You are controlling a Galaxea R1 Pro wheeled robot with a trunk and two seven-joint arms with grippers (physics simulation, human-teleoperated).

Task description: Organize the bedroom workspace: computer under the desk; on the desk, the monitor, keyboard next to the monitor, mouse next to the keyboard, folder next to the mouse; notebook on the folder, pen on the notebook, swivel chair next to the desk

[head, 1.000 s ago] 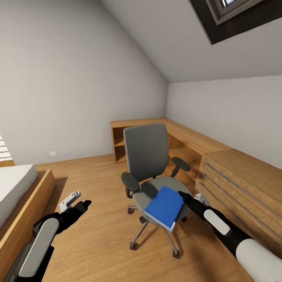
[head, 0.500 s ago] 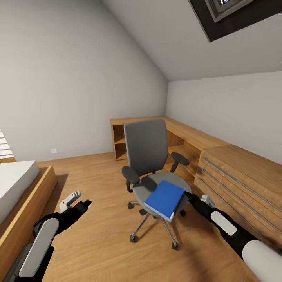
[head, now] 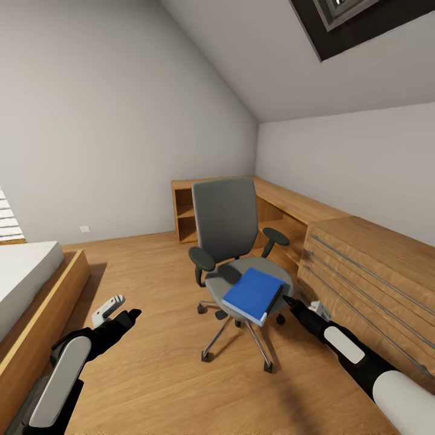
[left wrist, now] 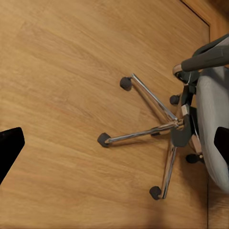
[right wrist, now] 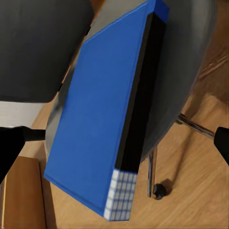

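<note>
Both arms are matte black with rounded pale grey panels set along the forearms. The left gripper [head: 116, 307] at lower left carries a white block beside its two black fingers. The right gripper [head: 289, 298] at lower right is slim and black with a small white block, possibly a housing; its upper arm widens into a white sleeve.

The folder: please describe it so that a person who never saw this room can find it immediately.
Look at the swivel chair standing on the wooden floor, in front of the long wooden cabinets along the wall. On its grey seat lies the folder, flat, with one corner sticking out over the front edge, just ahead of the right gripper. It is the one bright blue thing among grey, black and wood.
</note>
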